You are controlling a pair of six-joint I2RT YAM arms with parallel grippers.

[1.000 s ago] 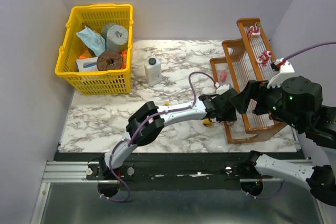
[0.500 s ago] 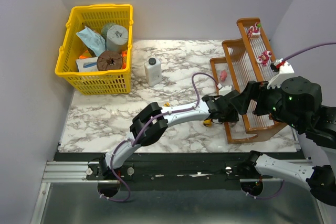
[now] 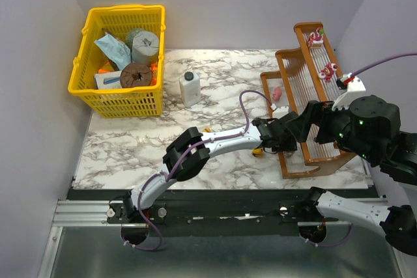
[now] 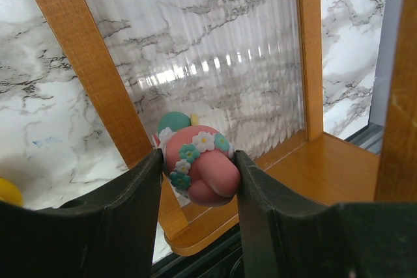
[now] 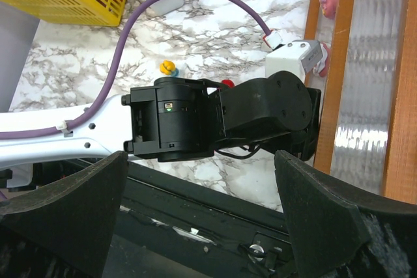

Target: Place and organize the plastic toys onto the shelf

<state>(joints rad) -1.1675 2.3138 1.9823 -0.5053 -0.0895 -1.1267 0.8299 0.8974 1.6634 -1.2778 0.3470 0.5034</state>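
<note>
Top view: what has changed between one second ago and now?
The left arm stretched a little further right, bringing its tool, shut on a pink toy, closer to the shelf. The right arm, the toys on the shelf and the basket stayed in place.

Counting six plastic toys here: three up on the single shelf, a pink one gripped, two yellow ones down on the marble table. One yellow basket, one white bottle. Two arms.
</note>
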